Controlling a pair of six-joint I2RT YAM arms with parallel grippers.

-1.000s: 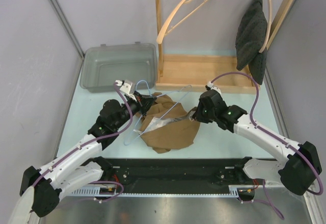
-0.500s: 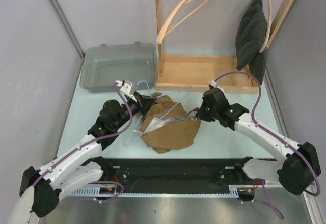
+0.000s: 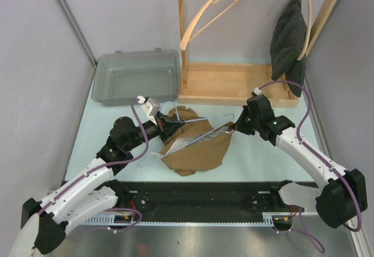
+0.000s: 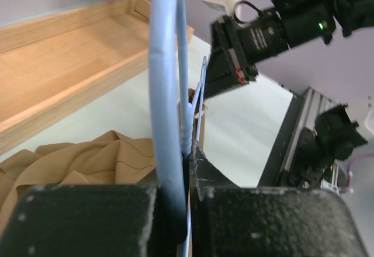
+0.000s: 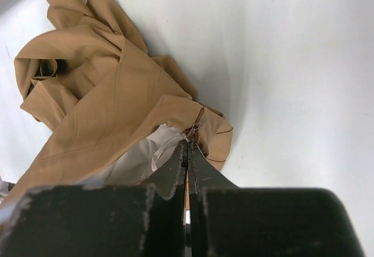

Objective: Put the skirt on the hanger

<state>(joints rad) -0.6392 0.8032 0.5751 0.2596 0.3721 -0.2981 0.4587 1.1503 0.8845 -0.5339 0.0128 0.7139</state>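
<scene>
The tan skirt (image 3: 196, 155) lies crumpled on the table (image 3: 263, 152) between the two grippers, its longer run going left to right. The right gripper (image 5: 187, 146) is pinched tight on the skirt's edge nearest it — pale lining shows just beside its tips. The left gripper (image 4: 188, 152) clamps the blue hanger (image 4: 166, 64) at its hook — the hanger's length stretches over the skirt toward the right gripper.

Pale lilac-grey walls (image 3: 35, 93) on three sides, flat even light, soft shadows. Pale mint table top (image 3: 251, 155). Back left: translucent grey plastic bin (image 3: 137, 54). Right of it: light wooden garment rack (image 3: 234, 84) with tray base; cream curved hanger (image 3: 210, 14) and dark grey quilted garment (image 3: 287, 35) hang from it.
</scene>
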